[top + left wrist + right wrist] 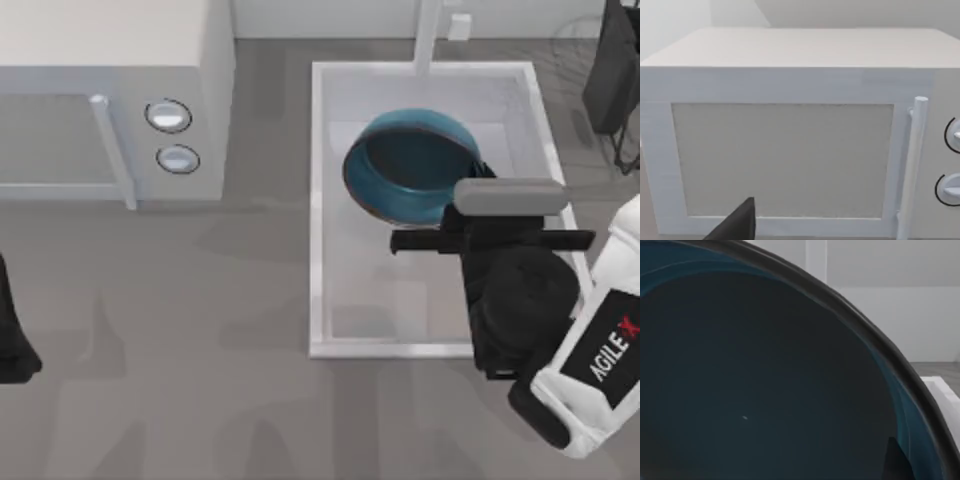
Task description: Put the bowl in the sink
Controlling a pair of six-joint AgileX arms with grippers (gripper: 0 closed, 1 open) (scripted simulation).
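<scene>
Bowl (405, 170) tilted over sink (330, 290), at right tool (462, 205).

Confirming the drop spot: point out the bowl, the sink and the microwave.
bowl (400, 165): top view, dark inner wall.
sink (318, 250): top view, left rim.
microwave (782, 160): left wrist view, door panel.

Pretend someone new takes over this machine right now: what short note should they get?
Right end effector: over the sink, at the near rim of the bowl, gripping it.
Left arm: parked at the table's left edge, facing the microwave.
Bowl: tilted, inside the sink's outline near the faucet.
Done: bowl brought over the basin.
Left: likely set it flat, release and pull the arm back.
</scene>
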